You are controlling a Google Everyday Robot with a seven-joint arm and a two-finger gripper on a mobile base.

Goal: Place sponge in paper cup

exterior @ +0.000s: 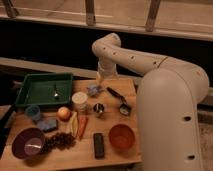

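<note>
A white paper cup stands upright near the middle of the wooden table. A small bluish-grey sponge lies just behind and to the right of the cup. My gripper hangs from the white arm, directly above and slightly behind the sponge, close to it in the picture. I cannot tell whether it touches the sponge. The cup's mouth faces up, and what is in it does not show.
A green tray with a spoon sits at the back left. Also on the table: a blue cup, blue flat item, apple, carrot, grapes, purple bowl, orange bowl, black bar, metal cup, black scoop.
</note>
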